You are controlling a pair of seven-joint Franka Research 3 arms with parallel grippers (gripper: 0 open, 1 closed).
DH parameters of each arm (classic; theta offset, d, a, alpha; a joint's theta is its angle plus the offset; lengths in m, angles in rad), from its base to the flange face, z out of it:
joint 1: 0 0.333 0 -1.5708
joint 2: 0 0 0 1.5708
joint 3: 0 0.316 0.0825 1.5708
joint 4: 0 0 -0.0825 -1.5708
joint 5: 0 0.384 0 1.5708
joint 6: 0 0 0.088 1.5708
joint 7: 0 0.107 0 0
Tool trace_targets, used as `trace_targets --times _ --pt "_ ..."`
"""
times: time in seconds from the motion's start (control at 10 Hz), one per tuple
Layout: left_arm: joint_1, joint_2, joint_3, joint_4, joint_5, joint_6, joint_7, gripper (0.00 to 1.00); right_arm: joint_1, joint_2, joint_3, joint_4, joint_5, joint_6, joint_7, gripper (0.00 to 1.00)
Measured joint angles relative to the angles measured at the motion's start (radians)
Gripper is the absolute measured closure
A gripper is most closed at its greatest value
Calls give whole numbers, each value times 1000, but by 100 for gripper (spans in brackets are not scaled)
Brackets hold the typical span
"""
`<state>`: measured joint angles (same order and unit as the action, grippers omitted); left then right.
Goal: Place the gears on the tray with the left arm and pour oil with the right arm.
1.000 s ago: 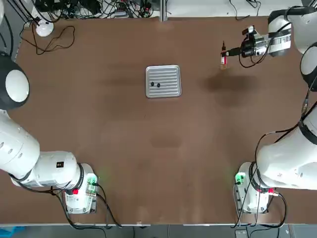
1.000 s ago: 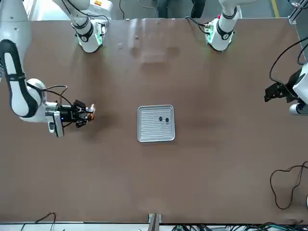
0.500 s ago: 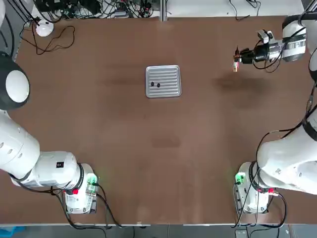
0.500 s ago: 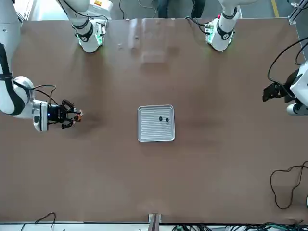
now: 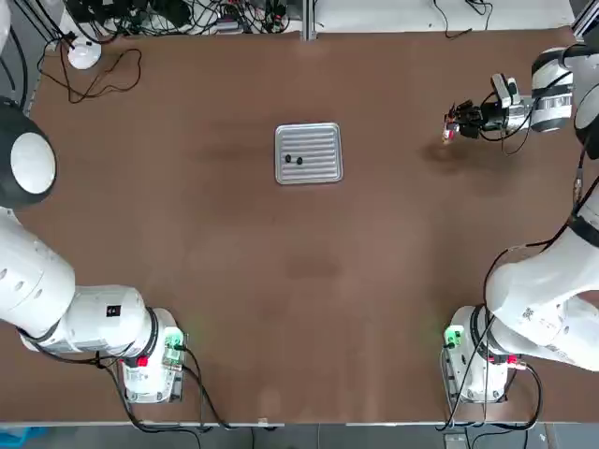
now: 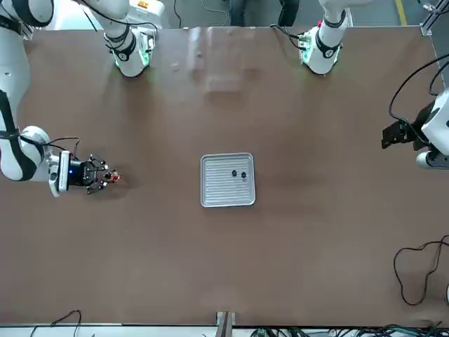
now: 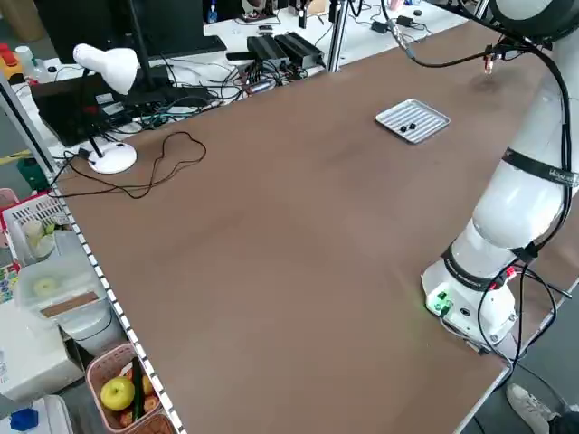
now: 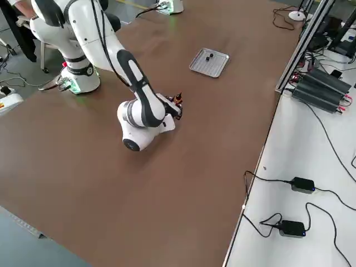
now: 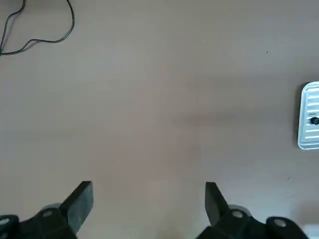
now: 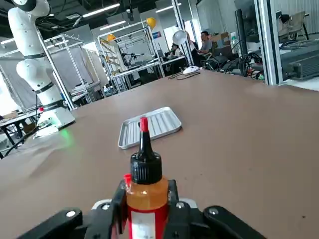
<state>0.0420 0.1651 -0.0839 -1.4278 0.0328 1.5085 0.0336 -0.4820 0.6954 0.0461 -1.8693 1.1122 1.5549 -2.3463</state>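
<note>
The silver ribbed tray lies at the table's far middle, with the two dark gears side by side on its left part. They also show in the front view as gears on the tray. My right gripper is far to the tray's right, low over the table and shut on the oil bottle. In the right wrist view the bottle stands upright between the fingers, facing the tray. My left gripper is open and holds nothing, out at the table's left side.
A white desk lamp and a loose black cable sit at the far left corner. The arm bases stand at the near edge. Broad bare tabletop lies between the tray and the bases.
My right gripper has carried the bottle farther right, away from the tray, and lower toward the table. The left arm has moved slightly inward; the tray and gears have not moved.
</note>
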Motion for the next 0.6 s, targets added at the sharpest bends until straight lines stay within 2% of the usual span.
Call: trace_targets --times 0.4,0.6 --pt "0 0 0 0 0 0 0 1 -51 12 0 29 -44 -2 -88 66" --pt "0 0 0 0 0 0 0 1 -59 59 0 67 -46 -2 -154 66"
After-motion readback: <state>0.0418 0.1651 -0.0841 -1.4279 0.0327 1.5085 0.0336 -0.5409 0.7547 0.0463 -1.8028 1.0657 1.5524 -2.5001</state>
